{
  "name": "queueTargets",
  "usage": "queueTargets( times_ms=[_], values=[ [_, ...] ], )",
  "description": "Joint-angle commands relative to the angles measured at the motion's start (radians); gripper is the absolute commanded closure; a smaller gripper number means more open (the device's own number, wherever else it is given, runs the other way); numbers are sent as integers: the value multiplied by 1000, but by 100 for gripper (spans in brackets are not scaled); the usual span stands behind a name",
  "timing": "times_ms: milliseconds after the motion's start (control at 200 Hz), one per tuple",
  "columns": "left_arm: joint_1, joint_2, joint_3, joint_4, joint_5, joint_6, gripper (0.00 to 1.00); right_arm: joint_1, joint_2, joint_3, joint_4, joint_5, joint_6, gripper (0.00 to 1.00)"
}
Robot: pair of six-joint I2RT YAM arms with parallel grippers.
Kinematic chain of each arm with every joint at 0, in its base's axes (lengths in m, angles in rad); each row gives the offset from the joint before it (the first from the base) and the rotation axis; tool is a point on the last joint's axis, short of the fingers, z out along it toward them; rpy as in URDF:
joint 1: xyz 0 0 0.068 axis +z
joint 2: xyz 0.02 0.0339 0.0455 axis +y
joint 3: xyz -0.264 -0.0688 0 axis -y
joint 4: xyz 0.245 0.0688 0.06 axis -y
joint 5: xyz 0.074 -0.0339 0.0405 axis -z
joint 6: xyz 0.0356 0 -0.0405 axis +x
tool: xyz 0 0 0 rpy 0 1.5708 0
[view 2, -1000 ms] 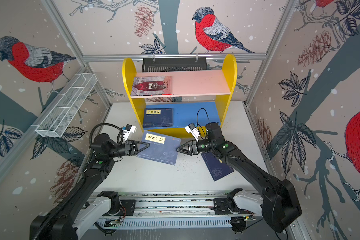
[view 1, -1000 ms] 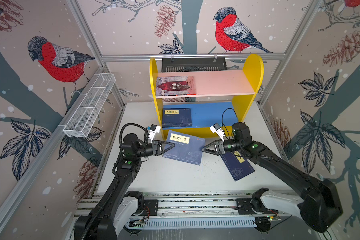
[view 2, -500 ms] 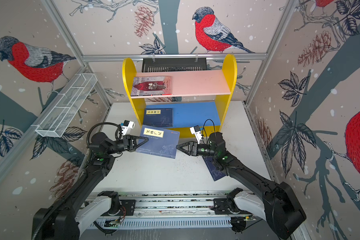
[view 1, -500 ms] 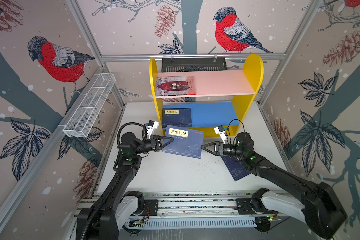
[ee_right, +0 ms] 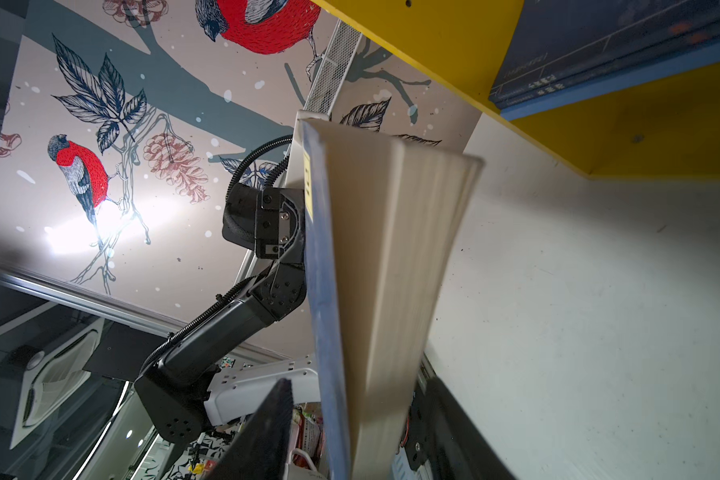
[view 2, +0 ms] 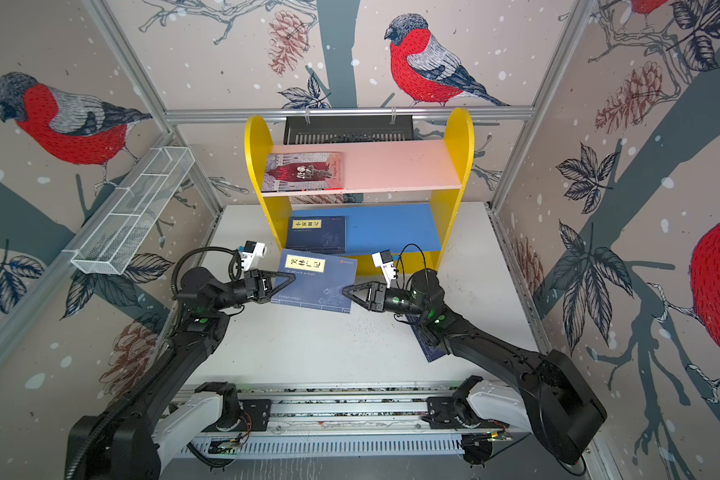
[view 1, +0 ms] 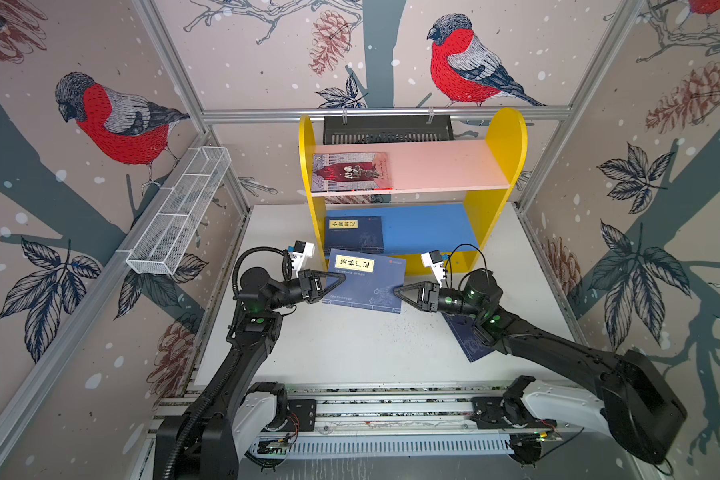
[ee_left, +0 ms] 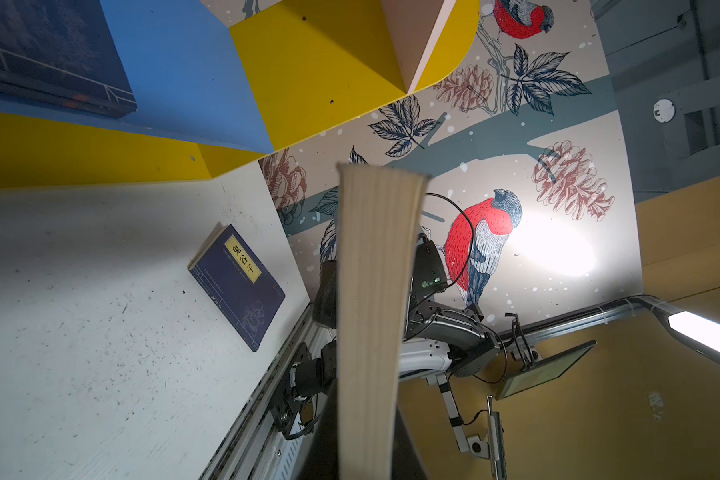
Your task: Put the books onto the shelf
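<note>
Since a second ago the held book (view 1: 366, 282) has come up off its slant and turned squarer to the shelf (view 1: 504, 141), and the right tool (view 1: 395, 289) has moved in from beside it to its right edge. Left tool (view 1: 342, 279): clamped tight on the book's left edge, carrying it clear of the desk (view 1: 350, 357), just in front of the shelf's yellow base. Right tool: jaws part-way apart, straddling the page edge. The right wrist view shows a gap between one finger (ee_right: 267, 415) and the cover, so it is judged not yet gripping. Judgement: a thin paperback carried by one edge sags and twists, hence the second tool at the opposite edge, to steady it or take it over for entry. Blue lower board (view 1: 429, 228): a navy book (view 1: 352, 232) lies flat at its left end, with the right part bare, the likely slot. Pink upper board (view 1: 445, 166): the grey-lilac book (view 1: 350, 171) lies flat at its left end. A stray book (view 1: 470, 345) lies on the desk, partly under the right arm, not yet shelved. Risk noted: the leading edge may catch the base front.
</note>
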Motion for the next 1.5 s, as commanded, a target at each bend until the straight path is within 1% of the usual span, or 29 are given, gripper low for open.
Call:
queueTargets(
  times_ms=[0, 130, 250, 345, 365, 515, 620, 710, 801, 836, 861, 886, 931, 961, 1016, 1076, 1126, 1181, 1301, 1491],
  values=[
    [8, -17, -16, 77, -15, -17, 100, 1, 8, 7, 75, 17, 18, 58],
    [9, -35, -34, 77, -28, -17, 100, 7, 42, 14, 113, 5, 34, 63],
    [11, -40, -39, 77, -34, -21, 100, 13, 75, 27, 130, -2, 38, 65],
    [15, -36, -37, 78, -35, -25, 100, 15, 79, 35, 149, -6, 41, 68],
    [14, -36, -37, 79, -35, -23, 100, 15, 103, 37, 150, -5, 41, 69],
    [23, -34, -43, 73, -40, -23, 100, 17, 125, 46, 178, -16, 49, 81],
    [32, -32, -50, 71, -48, -23, 100, 17, 137, 47, 207, -28, 61, 87],
    [41, -34, -58, 61, -58, -19, 100, 15, 149, 55, 211, -34, 58, 95],
    [50, -39, -62, 31, -61, -1, 99, 9, 152, 60, 210, -41, 58, 97],
    [53, -42, -61, 16, -65, 10, 96, 6, 152, 61, 209, -44, 57, 98],
    [55, -44, -61, 3, -68, 17, 89, 2, 151, 63, 207, -49, 57, 98],
    [58, -47, -62, -7, -73, 22, 79, -1, 151, 63, 206, -52, 57, 98],
    [65, -49, -63, -30, -82, 34, 53, -15, 146, 66, 198, -62, 55, 98],
    [72, -47, -62, -50, -86, 48, 42, -27, 141, 67, 189, -69, 55, 98],
    [85, -46, -55, -106, -93, 91, 31, -51, 129, 72, 161, -89, 46, 98],
    [102, -53, -44, -178, -105, 137, 22, -81, 113, 78, 121, -105, 33, 98],
    [112, -62, -31, -238, -115, 187, 17, -105, 100, 86, 86, -123, 18, 98],
    [118, -67, -8, -322, -129, 255, 15, -131, 90, 102, 43, -140, -2, 98],
    [125, -69, 39, -452, -170, 374, 14, -179, 88, 145, -53, -177, -48, 99],
    [127, -60, 145, -632, -215, 545, 14, -257, 88, 169, -80, -220, -61, 99]
  ],
)
